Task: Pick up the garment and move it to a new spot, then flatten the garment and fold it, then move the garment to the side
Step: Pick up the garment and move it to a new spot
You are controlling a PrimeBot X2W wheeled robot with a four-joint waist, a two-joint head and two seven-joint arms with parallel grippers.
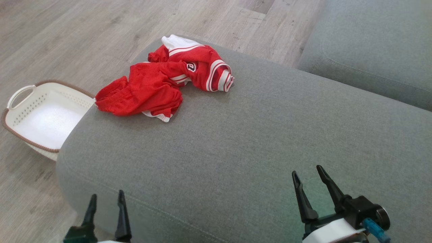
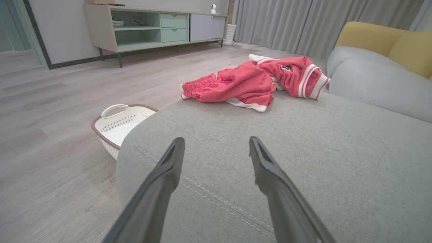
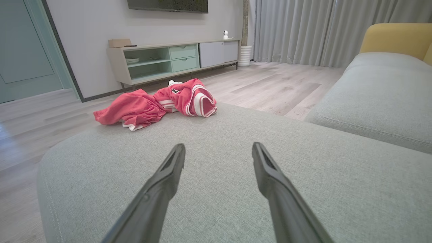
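Note:
A crumpled red garment with white stripes lies bunched at the far left corner of the grey cushion. It also lies ahead in the left wrist view, garment, and the right wrist view, garment. My left gripper hangs open at the cushion's near left edge with nothing between its fingers. Over the near right part of the cushion my right gripper is open and empty too. Both stand well short of the garment. My left gripper and right gripper show spread jaws in their wrist views.
A white perforated basket with a brown rim stands on the wood floor left of the cushion. A second grey cushion lies at the far right, a yellow backrest behind it. A low cabinet stands against the far wall.

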